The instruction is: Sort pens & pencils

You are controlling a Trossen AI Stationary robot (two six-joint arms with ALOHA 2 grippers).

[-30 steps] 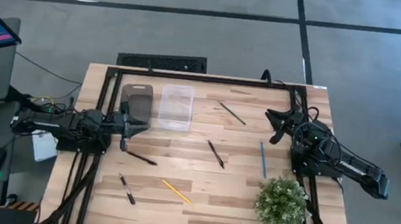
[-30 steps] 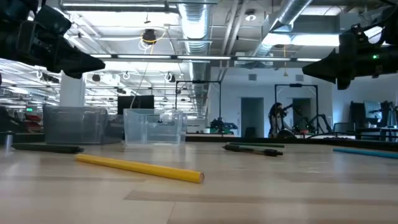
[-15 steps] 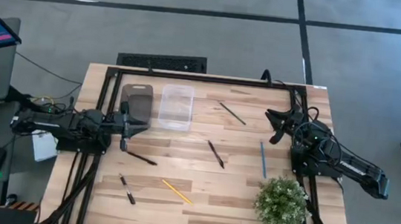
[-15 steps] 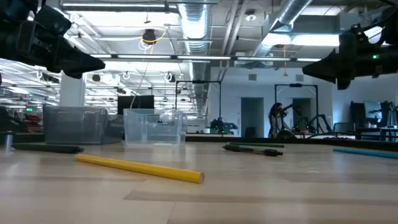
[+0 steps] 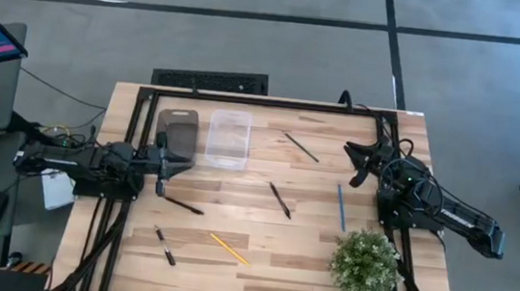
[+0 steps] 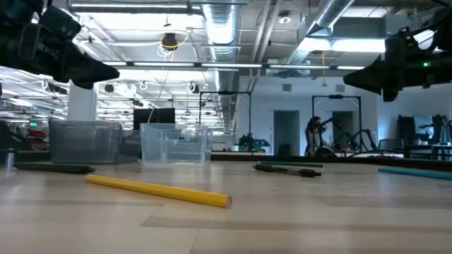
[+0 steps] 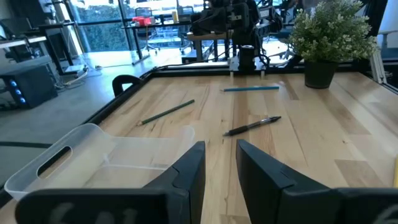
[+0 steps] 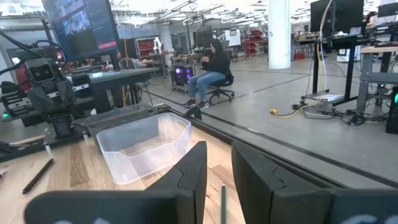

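The high view shows all pens (image 5: 279,200) and pencils (image 5: 340,207) on the table (image 5: 257,262); wrist views show both jaws slightly parted, holding nothing.

Grey floor (image 5: 251,48) surrounding the counter (image 5: 260,233); ceiling ducts (image 6: 219,28) running overhead; strip lights (image 6: 141,65) glowing; person (image 8: 211,68) sitting beyond.

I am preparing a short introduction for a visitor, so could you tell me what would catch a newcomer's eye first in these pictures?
Probably the yellow pencil, lying alone near the table's front edge, and the bushy potted plant at the front right corner. Next, two bins at the back left, a grey one beside a clear one, both looking empty, while the left tool and right tool wait at opposite sides, holding nothing.
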